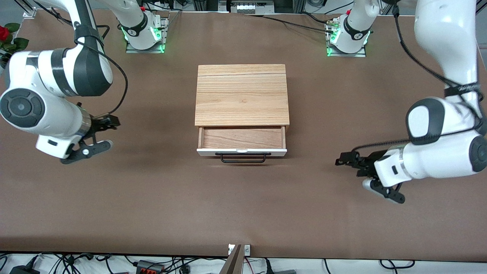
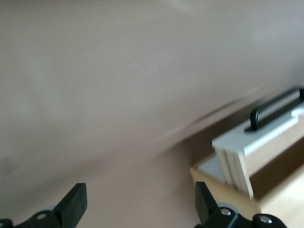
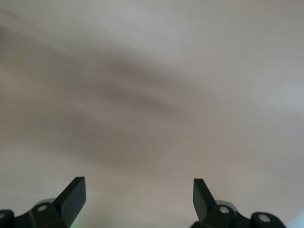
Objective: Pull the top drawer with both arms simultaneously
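Note:
The top drawer [image 1: 242,152] stands pulled partly out of its light-wood box [image 1: 241,95] at the table's middle. Its brown inside [image 1: 242,137] shows, and its black bar handle [image 1: 243,158] faces the front camera. My left gripper [image 1: 342,160] is open and empty, over bare table toward the left arm's end, well clear of the drawer. The left wrist view shows the gripper [image 2: 141,202], the drawer's white front [image 2: 259,137] and the handle [image 2: 278,107] off to one side. My right gripper [image 1: 111,123] is open and empty toward the right arm's end. In the right wrist view the right gripper [image 3: 139,194] has only table between its fingers.
The arm bases [image 1: 144,34] [image 1: 348,38] stand at the table's edge farthest from the front camera. A red rose [image 1: 4,33] lies at the corner by the right arm. Cables and a wooden post [image 1: 233,262] sit below the table's near edge.

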You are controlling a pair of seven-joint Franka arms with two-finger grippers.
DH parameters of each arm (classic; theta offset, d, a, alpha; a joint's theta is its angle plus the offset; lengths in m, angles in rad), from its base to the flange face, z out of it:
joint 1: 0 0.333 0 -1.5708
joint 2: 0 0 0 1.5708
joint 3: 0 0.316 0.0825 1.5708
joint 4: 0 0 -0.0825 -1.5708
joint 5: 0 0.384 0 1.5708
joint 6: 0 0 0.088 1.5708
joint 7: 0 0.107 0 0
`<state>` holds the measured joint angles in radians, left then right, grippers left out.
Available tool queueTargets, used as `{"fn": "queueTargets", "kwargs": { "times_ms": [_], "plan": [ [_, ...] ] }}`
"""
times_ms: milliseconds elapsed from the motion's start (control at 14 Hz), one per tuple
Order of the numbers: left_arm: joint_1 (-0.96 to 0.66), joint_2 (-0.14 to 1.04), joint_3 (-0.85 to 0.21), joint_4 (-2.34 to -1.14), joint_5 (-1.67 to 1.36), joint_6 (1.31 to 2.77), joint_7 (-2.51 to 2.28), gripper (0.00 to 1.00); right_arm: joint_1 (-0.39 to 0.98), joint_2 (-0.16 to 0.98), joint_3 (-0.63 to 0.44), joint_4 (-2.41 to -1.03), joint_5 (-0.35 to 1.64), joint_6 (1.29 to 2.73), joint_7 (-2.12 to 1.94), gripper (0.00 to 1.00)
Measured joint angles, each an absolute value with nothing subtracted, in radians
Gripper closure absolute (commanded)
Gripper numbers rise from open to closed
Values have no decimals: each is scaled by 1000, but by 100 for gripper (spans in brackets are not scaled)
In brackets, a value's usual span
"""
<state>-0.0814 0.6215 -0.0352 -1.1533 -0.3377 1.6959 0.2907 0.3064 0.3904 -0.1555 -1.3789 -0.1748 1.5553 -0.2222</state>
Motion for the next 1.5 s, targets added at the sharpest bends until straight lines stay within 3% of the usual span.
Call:
{"fn": "queueTargets", "kwargs": {
  "times_ms": [214, 357, 643, 786, 1143, 1500],
  "plan": [
    [-44, 529, -27, -1154, -243, 1586, 283, 0, 286, 304, -179, -1356, -170, 1473, -211, 0],
    [-9, 478, -24, -1155, -222, 1539, 283, 0, 231, 232, -178, -1377, -58, 1423, -202, 0],
    [-6, 399, -26, -1160, -113, 1492, 264, 0, -6, 66, -10, -1606, -3, 1576, -91, 0],
    [-7, 362, -27, -1196, -91, 1483, 255, 0, -35, -5, 42, -1717, -2, 1629, -32, 0],
    [-18, 198, -51, -1453, -34, 1568, 242, 0, -23, -51, -13, -1737, -1, 1657, -6, 0],
    [-16, -10, -52, -1778, -32, 1728, 241, 0, -6, -12, -18, -1675, 1, 1596, -5, 0]
  ]
}}
